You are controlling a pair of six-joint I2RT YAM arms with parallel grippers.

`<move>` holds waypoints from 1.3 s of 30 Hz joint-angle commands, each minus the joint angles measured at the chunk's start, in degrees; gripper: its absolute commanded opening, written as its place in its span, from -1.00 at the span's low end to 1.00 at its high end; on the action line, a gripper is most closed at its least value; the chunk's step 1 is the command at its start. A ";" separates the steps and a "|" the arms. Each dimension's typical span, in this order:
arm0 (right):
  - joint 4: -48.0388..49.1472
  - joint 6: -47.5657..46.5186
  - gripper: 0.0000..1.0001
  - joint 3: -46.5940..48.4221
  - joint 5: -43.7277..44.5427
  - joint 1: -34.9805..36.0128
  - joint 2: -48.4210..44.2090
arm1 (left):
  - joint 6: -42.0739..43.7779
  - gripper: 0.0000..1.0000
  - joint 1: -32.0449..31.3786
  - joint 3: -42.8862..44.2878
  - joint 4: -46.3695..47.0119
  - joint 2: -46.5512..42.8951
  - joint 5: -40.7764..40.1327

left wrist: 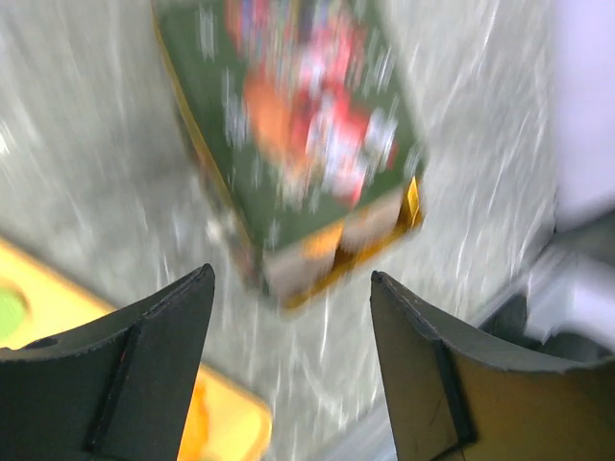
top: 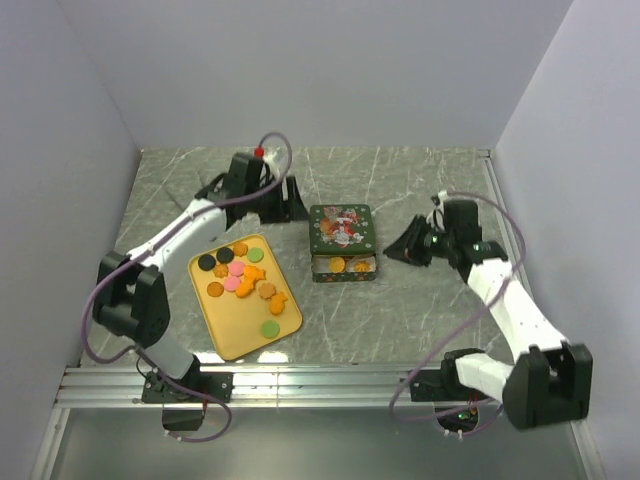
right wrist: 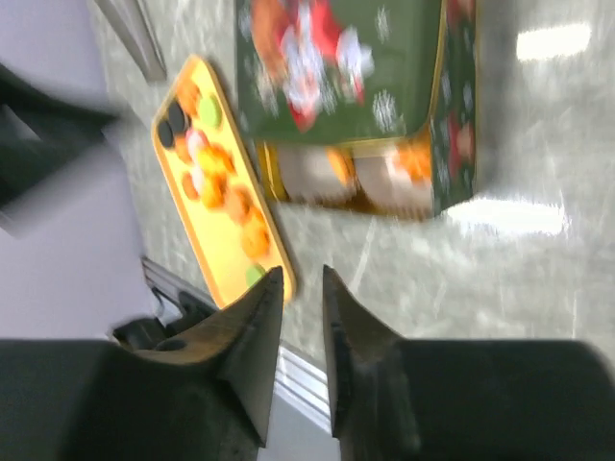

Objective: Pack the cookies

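Small flat orange, pink, green and dark brown cookies (top: 243,275) lie scattered on a yellow tray (top: 232,338); a few orange ones sit inside a green tin (top: 341,228).

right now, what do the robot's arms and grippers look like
The left arm and right arm: white links, black joints, each with a mauve cable. A red knob on the left wrist, green lights on the right. The left gripper and right gripper: two black wedge-shaped fingers.

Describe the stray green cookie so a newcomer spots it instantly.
Find the yellow tray left of the green tin. The other cookies crowd its far part; the green cookie lies alone toward the tray's near right corner, the only one with bare tray all around it.
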 commanded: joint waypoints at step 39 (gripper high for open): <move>23.86 8.11 -0.02 -13.71 -0.81 18.88 8.92 | 0.53 0.49 -0.27 60.10 -4.27 54.94 4.35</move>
